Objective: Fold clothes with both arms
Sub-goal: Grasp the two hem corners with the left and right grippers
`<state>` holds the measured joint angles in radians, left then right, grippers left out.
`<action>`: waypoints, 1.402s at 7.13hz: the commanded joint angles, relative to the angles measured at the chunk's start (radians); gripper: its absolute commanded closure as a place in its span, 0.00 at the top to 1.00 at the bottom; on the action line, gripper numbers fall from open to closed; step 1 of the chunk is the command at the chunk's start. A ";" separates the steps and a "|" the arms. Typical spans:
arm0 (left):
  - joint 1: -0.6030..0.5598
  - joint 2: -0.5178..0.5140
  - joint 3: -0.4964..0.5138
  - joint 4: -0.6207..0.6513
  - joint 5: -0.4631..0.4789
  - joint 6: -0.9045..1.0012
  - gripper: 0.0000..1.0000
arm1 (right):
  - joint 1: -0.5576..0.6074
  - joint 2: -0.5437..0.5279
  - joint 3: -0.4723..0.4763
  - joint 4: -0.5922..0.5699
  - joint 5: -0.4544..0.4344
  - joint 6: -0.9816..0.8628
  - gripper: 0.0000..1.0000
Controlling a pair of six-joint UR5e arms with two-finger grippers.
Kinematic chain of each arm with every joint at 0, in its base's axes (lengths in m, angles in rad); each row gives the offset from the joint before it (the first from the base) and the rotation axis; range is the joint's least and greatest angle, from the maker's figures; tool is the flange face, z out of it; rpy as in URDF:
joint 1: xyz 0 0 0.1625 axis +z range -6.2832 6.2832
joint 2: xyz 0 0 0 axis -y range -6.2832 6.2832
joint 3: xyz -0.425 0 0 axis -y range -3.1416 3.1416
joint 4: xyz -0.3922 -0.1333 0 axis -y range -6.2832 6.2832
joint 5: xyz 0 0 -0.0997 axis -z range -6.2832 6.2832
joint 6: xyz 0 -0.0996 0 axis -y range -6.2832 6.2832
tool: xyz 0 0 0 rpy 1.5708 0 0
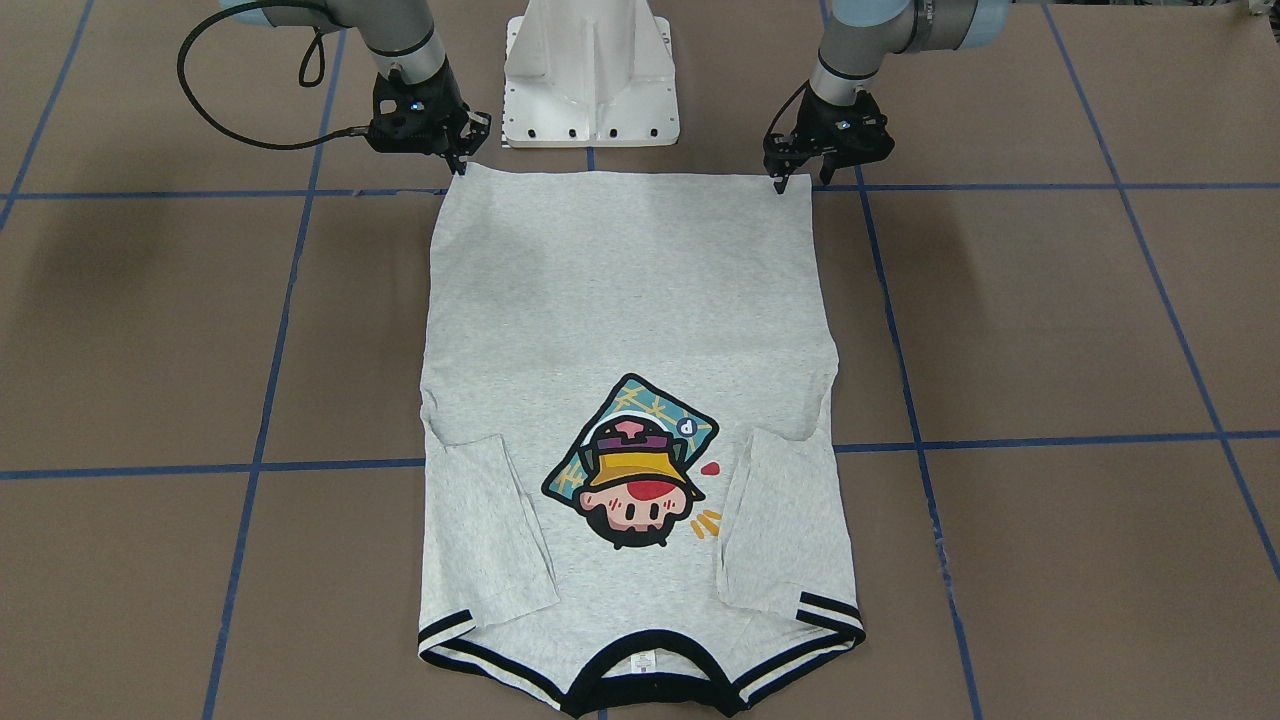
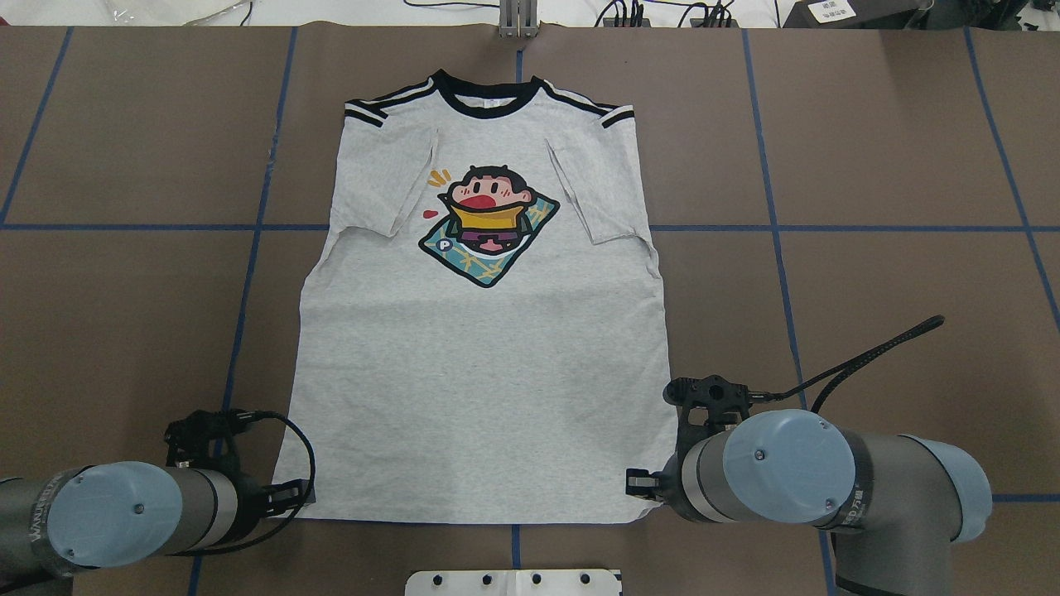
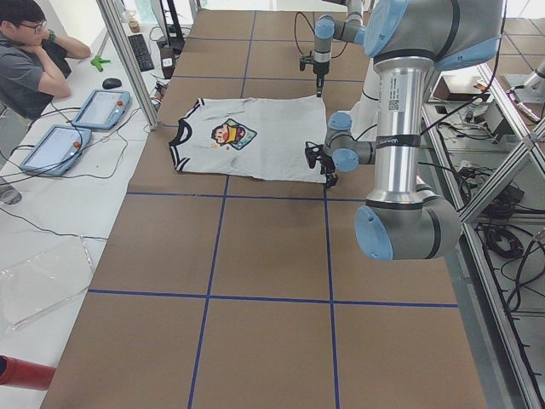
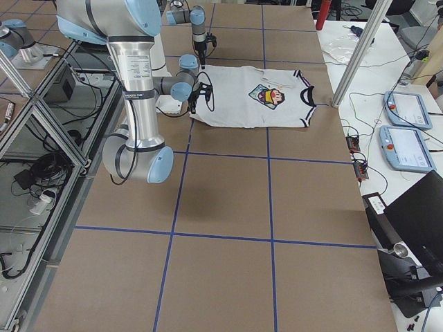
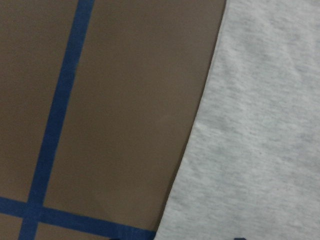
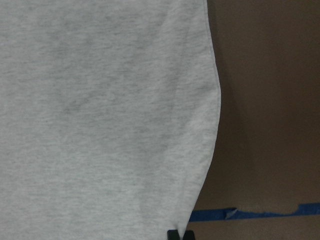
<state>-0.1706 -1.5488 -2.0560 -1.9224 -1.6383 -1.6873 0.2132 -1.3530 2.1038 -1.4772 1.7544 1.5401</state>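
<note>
Front view, garment: light heather-grey short-sleeved T-shirt [image 1: 630, 300] with a black collar, flat and print-up on the brown paper-covered table [image 1: 1050, 330]. Hem lies just in front of the white pedestal base [image 1: 590, 70], collar at the end farthest from it.
Front view, right gripper [image 1: 458, 160]: at the hem corner beside the base, tips nearly together. Reads as pinched on the cloth.
Front view, left gripper [image 1: 802, 180]: at the other hem corner, fingers spread, corner between them, nothing gripped.
Overhead, sleeves: left sleeve [image 2: 389, 182] and right sleeve [image 2: 592, 190] both turned inward over the chest, far from the base. That step looks done.
Overhead, hem: lifted a little at the right gripper's corner. The lengthwise fold toward the collar is not yet begun.
Left side view: seated person [image 3: 34, 60] at a desk across the table from the base.
Right side view: adds nothing on the grip.
Left wrist view: side edge of the T-shirt on the table. Dark tips barely show, set wide apart.
Right wrist view: fingertips [image 6: 172, 235] close together at the cloth edge.
</note>
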 commanded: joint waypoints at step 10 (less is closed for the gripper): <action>-0.006 -0.063 -0.097 0.103 -0.005 -0.002 0.00 | 0.046 -0.044 0.079 0.000 0.078 0.000 0.00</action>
<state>-0.1762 -1.6160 -2.1214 -1.8219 -1.6427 -1.6888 0.2285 -1.3690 2.1389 -1.4772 1.7850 1.5401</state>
